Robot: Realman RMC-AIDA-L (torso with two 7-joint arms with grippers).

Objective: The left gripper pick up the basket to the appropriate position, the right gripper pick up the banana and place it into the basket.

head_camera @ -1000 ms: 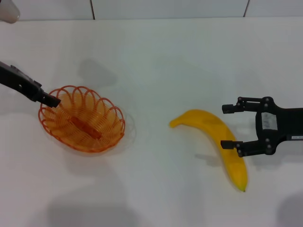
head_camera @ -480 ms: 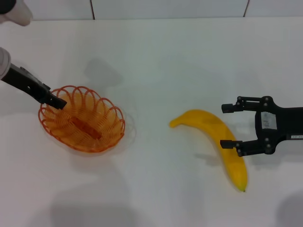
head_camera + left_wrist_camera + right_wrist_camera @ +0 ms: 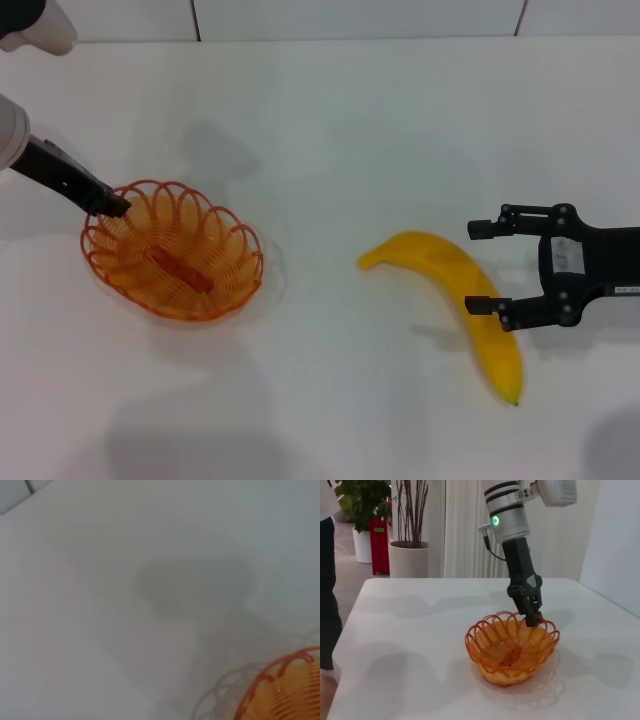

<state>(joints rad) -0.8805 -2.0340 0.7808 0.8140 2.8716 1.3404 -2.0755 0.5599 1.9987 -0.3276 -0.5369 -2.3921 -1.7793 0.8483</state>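
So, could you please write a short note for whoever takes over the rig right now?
Left gripper: at the basket's far-left rim, tips down on the rim loops; whether it is shut on the wire cannot be told. The basket sits on the table, on the robot's left.
Right gripper: open, low over the table on the right, one finger beside the banana and one over it, not gripping.
Banana: lying flat on the table, right of the basket and apart from it.
Done: both grippers are at their objects.
Left: grip and place the basket, then grasp the banana and put it in the basket.
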